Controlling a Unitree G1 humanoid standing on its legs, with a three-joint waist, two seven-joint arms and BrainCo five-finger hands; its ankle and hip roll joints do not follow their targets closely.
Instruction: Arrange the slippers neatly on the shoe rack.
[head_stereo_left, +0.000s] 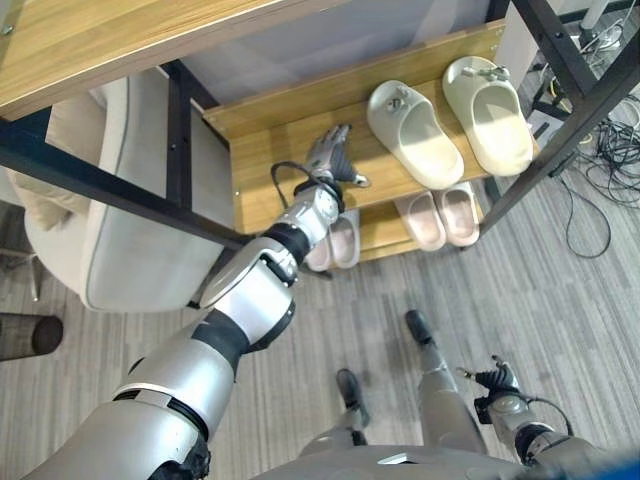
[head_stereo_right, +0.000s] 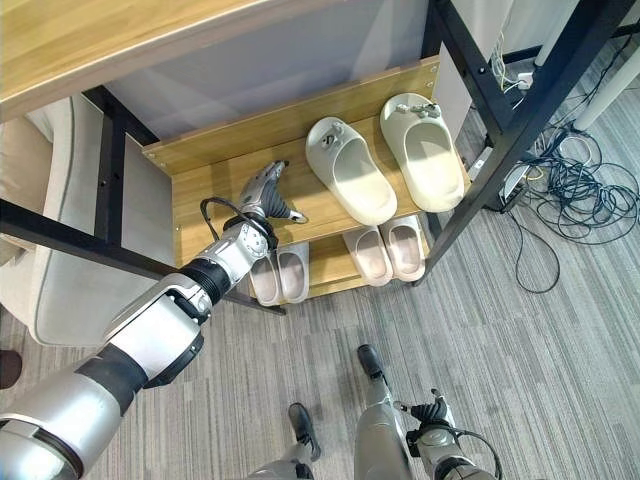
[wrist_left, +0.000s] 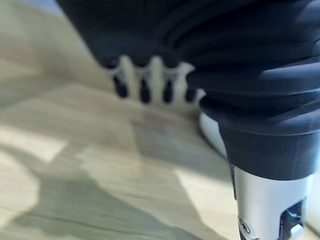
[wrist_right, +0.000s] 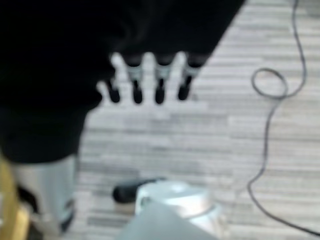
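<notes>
On the left side of the shoe rack (head_stereo_left: 300, 160), the left hand (head_stereo_left: 328, 152) hovers over the bare wood of the upper shelf with its fingers straight and relaxed, holding nothing; its wrist view shows the fingertips (wrist_left: 145, 92) spread above the plank, with a pale rounded edge, probably a slipper, just beside the wrist cover.

Below that hand, on the lower shelf, a pair of pink slippers (head_stereo_left: 335, 243) sits side by side, partly hidden by the forearm. Further right on the same shelf a second pink pair (head_stereo_left: 440, 217) lies together, toes pointing back into the rack.

Above them, on the right half of the upper shelf, the two cream slippers stand next to each other: the left cream slipper (head_stereo_left: 412, 132) is turned at a slight angle, its toe swung towards the open shelf, while the right cream slipper (head_stereo_left: 487, 112) lies straighter and close to the rack's black frame (head_stereo_left: 560, 130). They are near each other but not quite parallel.

My reading is that the task is nearly done: every slipper in view is already on the rack and paired. What may be left is squaring up the angled cream slipper.

The right hand (head_stereo_left: 497, 380) hangs low over the grey floor (head_stereo_left: 560, 310), fingers loosely extended, empty.

No writing or brand marks can be read on anything
</notes>
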